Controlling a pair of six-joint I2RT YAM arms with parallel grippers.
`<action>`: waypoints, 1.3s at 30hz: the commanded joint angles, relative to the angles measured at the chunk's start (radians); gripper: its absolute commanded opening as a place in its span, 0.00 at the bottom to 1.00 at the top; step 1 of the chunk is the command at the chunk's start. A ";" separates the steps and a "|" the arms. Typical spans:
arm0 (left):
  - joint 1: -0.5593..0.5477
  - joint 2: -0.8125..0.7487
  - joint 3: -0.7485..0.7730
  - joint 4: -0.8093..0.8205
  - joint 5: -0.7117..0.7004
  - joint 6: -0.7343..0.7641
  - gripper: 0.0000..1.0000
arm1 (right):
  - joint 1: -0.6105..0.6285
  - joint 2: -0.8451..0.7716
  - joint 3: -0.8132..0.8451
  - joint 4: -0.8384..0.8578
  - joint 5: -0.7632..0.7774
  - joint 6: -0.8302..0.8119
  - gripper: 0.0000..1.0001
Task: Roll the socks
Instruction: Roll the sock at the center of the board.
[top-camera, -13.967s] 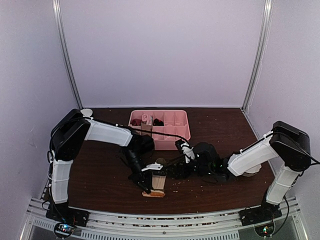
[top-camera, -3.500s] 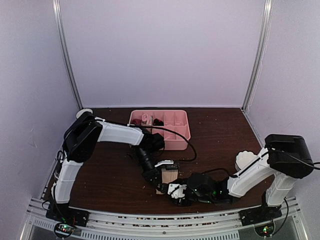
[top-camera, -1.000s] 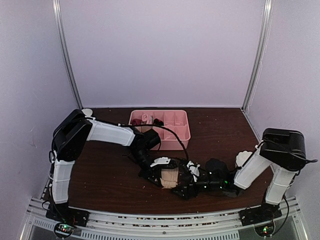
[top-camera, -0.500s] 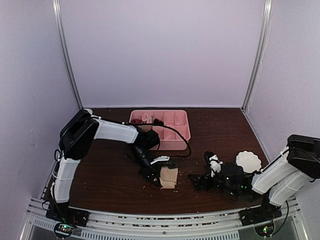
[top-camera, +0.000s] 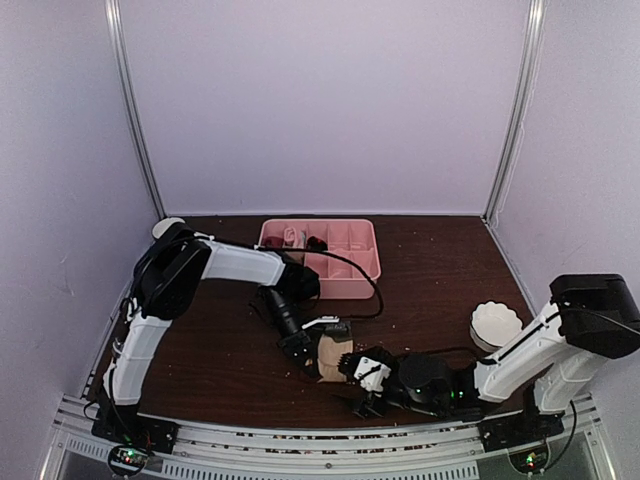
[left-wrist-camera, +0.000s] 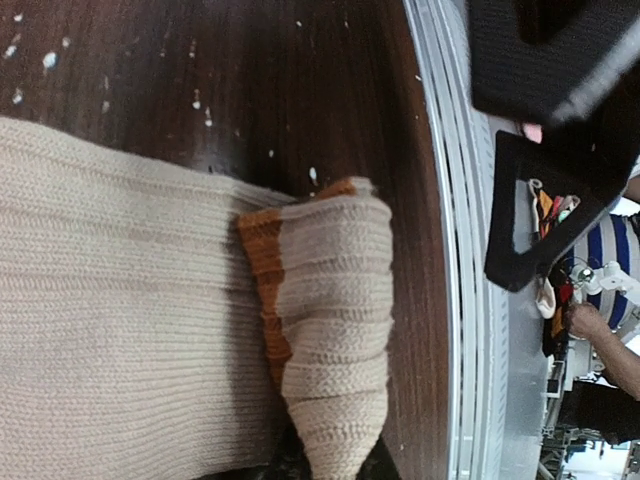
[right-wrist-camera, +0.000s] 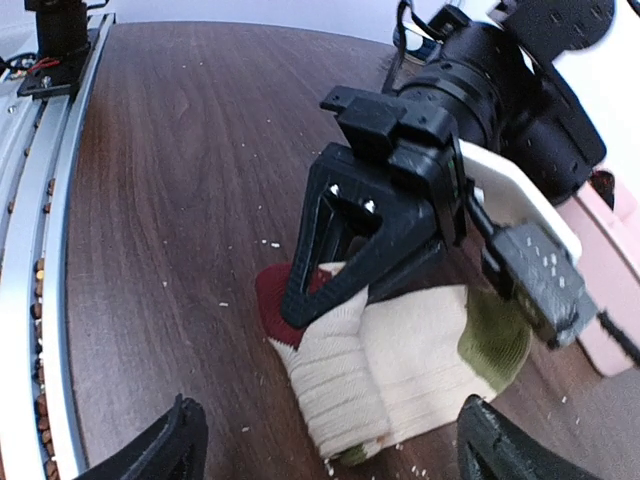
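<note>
Now on the near side of the pink tray (top-camera: 345, 262), the beige sock (top-camera: 337, 354) lies part-folded, one edge pinched tight by the left gripper (top-camera: 317, 347). The right gripper (top-camera: 360, 386), fingers spread wide, sits just beside it, the sock dead ahead and lying across its gap. Half a second earlier it hung well apart.

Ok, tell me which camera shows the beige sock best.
Right wrist: it shows the folded beige sock nearly whole, maroon and olive parts included, pinched by the left gripper. Left wrist shows only close-up knit; top external a small, half-hidden patch.
</note>
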 joint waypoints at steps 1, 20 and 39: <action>0.006 0.078 0.033 -0.114 -0.044 -0.013 0.00 | 0.006 0.058 0.105 -0.154 0.021 -0.209 0.82; 0.009 0.009 0.002 -0.045 -0.106 -0.012 0.03 | -0.114 0.216 0.256 -0.365 -0.223 -0.154 0.10; 0.154 -0.492 -0.298 0.308 -0.537 -0.128 0.43 | -0.238 0.260 0.145 -0.325 -0.538 0.163 0.00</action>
